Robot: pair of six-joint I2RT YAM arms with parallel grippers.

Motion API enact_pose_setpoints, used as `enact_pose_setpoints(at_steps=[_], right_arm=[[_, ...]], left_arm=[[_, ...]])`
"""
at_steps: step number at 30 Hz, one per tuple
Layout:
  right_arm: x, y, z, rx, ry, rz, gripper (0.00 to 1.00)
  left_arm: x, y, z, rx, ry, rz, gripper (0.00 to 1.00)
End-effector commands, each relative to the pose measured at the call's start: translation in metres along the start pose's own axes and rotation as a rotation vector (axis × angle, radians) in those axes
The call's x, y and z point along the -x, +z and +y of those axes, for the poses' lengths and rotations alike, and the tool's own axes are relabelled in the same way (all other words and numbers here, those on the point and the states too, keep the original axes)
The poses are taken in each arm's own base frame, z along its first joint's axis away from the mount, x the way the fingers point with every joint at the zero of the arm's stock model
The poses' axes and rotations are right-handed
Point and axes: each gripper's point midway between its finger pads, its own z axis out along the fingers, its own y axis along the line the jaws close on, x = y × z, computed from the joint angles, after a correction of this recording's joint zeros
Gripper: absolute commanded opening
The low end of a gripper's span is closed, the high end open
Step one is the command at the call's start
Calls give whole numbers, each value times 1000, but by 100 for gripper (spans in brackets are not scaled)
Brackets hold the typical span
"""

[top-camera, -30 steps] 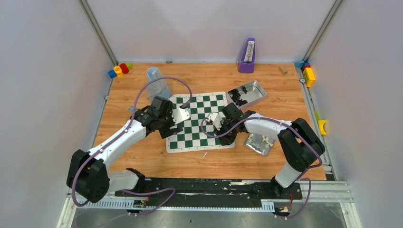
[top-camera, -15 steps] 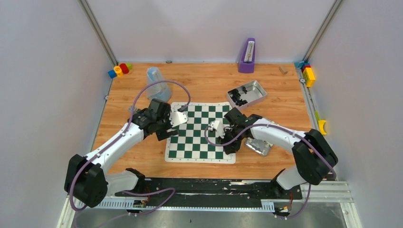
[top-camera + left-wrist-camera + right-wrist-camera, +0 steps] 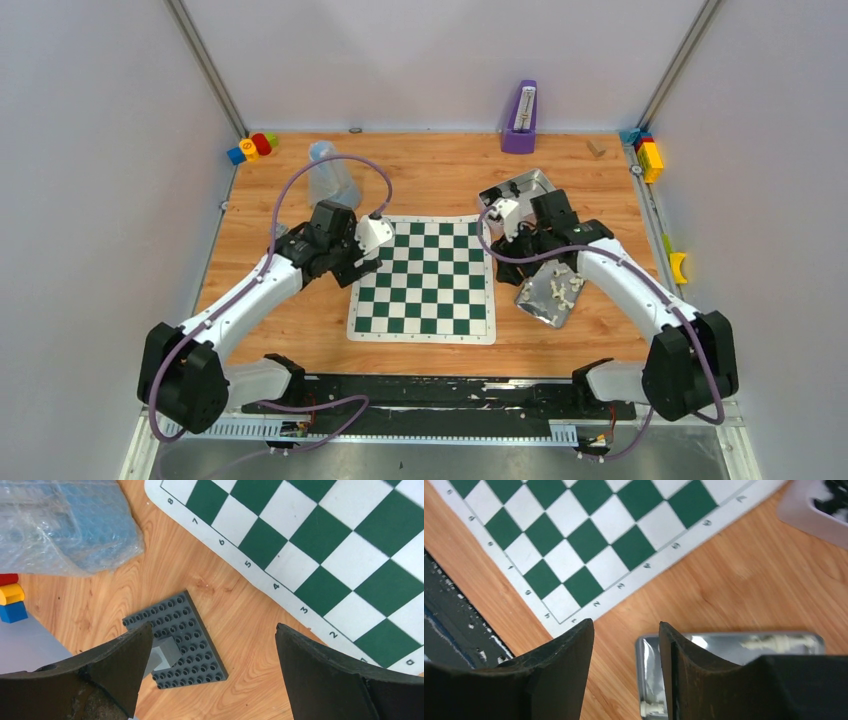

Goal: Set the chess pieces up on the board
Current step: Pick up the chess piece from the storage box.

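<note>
The board (image 3: 420,280) lies flat in the middle of the table, green and white checks, with no pieces on it. Cream-white chess pieces (image 3: 561,289) lie in a shiny tin (image 3: 535,305) to the right of it. My right gripper (image 3: 530,250) hangs open above the gap between the board (image 3: 589,535) and that tin (image 3: 649,660), with nothing between its fingers; the white pieces (image 3: 774,642) show beside its right finger. My left gripper (image 3: 350,262) stands wide open and empty by the board's left edge (image 3: 280,565).
A second tin (image 3: 533,184) with dark pieces sits behind the right gripper. A dark grey studded plate (image 3: 185,630) with a grey post lies under the left gripper. A crumpled plastic bag (image 3: 330,178), toy blocks (image 3: 252,147), a purple stand (image 3: 520,118) and coloured blocks (image 3: 648,155) ring the table.
The board, skewed before, now lies square and flat. My right gripper has opened, left the board's right edge and swung back and right over the tins. The left arm shifted slightly.
</note>
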Motion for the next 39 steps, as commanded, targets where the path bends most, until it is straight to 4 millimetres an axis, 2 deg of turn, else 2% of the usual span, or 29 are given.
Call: enact_pose_setpoints(at_steps=[1,7,12,20,24,28,34,39], right_arm=[[-17,-26,-29,-118,117,-1,52],[-57,-45,-57,-205,199,41,51],[-76,-46,-70,-237,272,77,47],[-75,-36,-107,-321,361,55,38],[-72,-29,-116,-308,386,46,35],[-67,-23,-113,-258,392,43,34],[-56,-14,-91,-123,391,15,36],[-60,-6,-69,-47,351,35,36]], left_arm=[[26,-11,6,-18,-113,-76,100],[18,-6,-8,-84,-153,-21,100],[15,-5,-14,-116,-165,-5,100],[6,-2,-20,-112,-176,8,100],[6,-4,-23,-114,-179,-4,100],[8,-6,-22,-113,-179,-19,100],[10,-8,-20,-105,-180,-23,100],[8,-5,-21,-109,-178,-11,100]])
